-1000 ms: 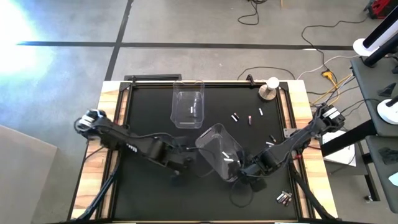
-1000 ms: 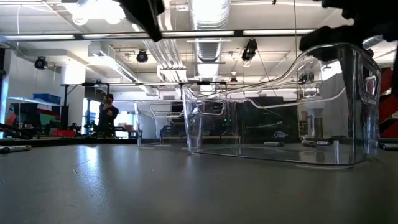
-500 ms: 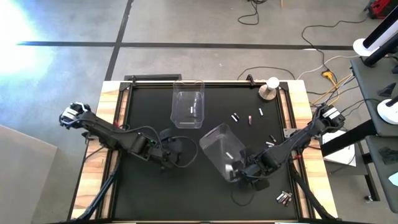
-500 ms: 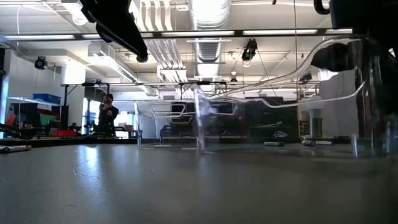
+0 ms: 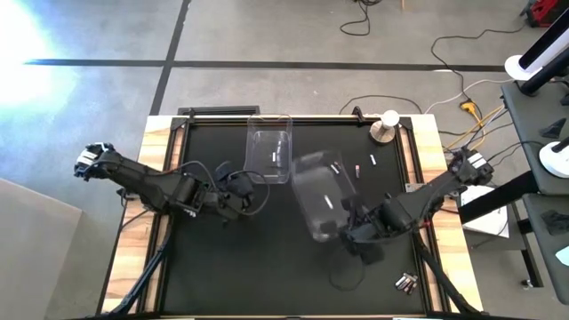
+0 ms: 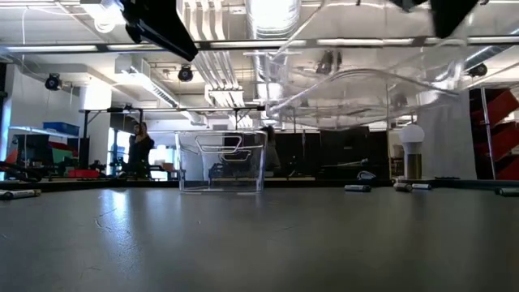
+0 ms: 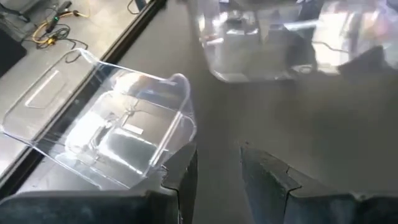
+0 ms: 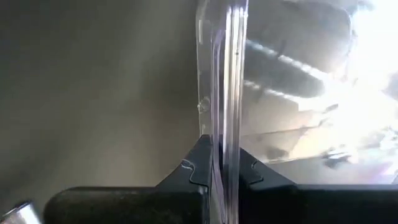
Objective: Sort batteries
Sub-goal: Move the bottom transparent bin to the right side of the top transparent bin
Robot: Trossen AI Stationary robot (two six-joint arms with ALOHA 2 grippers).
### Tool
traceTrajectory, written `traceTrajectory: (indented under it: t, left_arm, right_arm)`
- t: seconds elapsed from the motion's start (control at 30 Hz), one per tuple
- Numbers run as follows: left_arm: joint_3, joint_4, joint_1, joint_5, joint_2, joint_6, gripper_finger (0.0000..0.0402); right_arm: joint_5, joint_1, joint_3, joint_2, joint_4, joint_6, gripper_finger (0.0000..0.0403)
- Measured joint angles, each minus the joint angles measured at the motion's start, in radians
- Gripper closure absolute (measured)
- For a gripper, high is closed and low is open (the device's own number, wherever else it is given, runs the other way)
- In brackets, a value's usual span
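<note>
Two clear bins are in view. One bin point(image 5: 269, 151) stands on its base on the black mat toward the far edge point(image 6: 221, 161). The other bin point(image 5: 322, 196) hangs above the mat point(image 6: 365, 81), with my right gripper point(image 5: 345, 229) shut on it. My left gripper point(image 5: 234, 191) hovers open to the left of both bins, holding nothing point(image 7: 217, 174). Loose batteries lie on the mat to the right point(image 5: 356, 167) point(image 5: 388, 197) and near the front right corner point(image 5: 406, 283). My right gripper pinches a thin clear wall point(image 8: 224, 124) at the bin's near right end, one finger point(image 8: 199, 165) on each face of it. The fingers come steeply from above. The bin is lifted clear of the mat, reaching from the fingers toward the far edge.
A round silver-and-white knob object point(image 5: 384, 129) stands at the far right corner. Wooden borders frame the mat point(image 5: 160, 142). A battery point(image 6: 16, 193) lies at the low view's far left. A person point(image 6: 139, 150) stands in the room behind.
My right gripper has shut on the nearer bin's wall and risen, lifting that bin off the mat and carrying it a little toward the far edge. My left gripper has drawn back from that bin toward the table's left and far edges, turning as it went.
</note>
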Motion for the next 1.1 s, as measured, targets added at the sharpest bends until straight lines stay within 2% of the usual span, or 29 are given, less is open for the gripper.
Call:
traceTrajectory:
  t: [0.2, 0.33, 0.57, 0.8, 1.1]
  left_arm:
    - [0.0, -0.008, 0.019, 0.001, -0.005, 0.02, 0.0299]
    - [0.0, -0.039, 0.018, 0.002, -0.016, 0.015, 0.0299]
    - [0.0, -0.141, 0.018, 0.004, -0.035, -0.046, 0.0299]
    - [0.0, -0.197, 0.018, 0.004, -0.046, -0.075, 0.0299]
    - [0.0, -0.197, 0.018, 0.004, -0.049, -0.075, 0.0299]
  right_arm:
    - [0.061, -0.121, 0.002, 0.0, -0.005, -0.019, 0.0393]
    - [0.12, -0.198, -0.005, 0.0, 0.006, -0.103, 0.0393]
    - [0.108, -0.343, -0.093, -0.003, 0.06, -0.188, 0.0393]
    - [0.08, -0.454, -0.203, -0.005, 0.263, -0.291, 0.0393]
    - [0.057, -0.553, -0.289, -0.005, 0.435, -0.281, 0.0393]
